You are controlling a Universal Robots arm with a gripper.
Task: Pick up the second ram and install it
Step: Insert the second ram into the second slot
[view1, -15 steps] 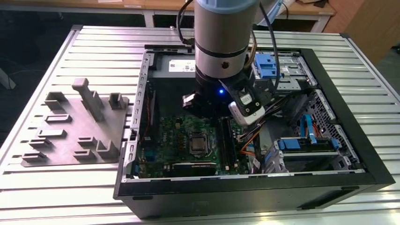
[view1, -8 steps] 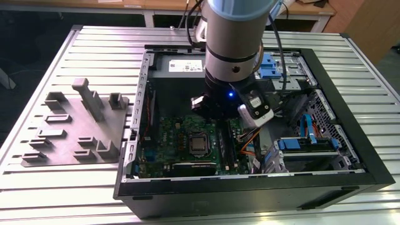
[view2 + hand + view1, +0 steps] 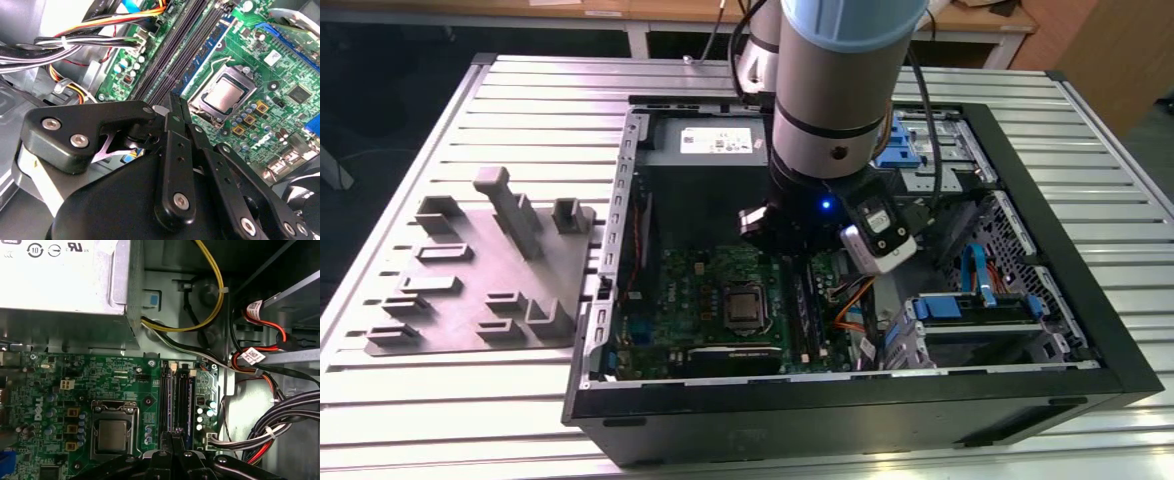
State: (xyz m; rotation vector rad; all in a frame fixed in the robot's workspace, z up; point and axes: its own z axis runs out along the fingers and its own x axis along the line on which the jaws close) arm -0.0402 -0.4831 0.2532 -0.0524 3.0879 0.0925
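**Gripper shut above the memory slots**

Black linkage bars, matte and studded with bright rivet heads, sit closest in the second wrist view. They taper to two slim fingers drawn flat together, with no gap showing between them. The tips lie in line with the slots, which I judge is why the arm hangs so steeply into the open computer case. Long narrow slots take a stick only when it comes down square along their length.

The second ram, as far as I can judge, is the thin dark strip standing on edge among the slots, just off the fingertips. Whether the fingers pinch its edge or only meet above it cannot be told.

The motherboard is glossy green, crowded with small cans and chips. Its processor shows a dull silver lid inside a square metal frame, just beside the slots. Bundled cables, black, orange and red and cinched with white ties, are swept off to the far side of the slots, leaving the approach free.

In the exterior view the grey fixture plate, moulded with raised blocks, lies at nine o'clock from the case on the ribbed metal table. No stick stands on it. The boxy metal power supply sits between ten and eleven o'clock inside the case.
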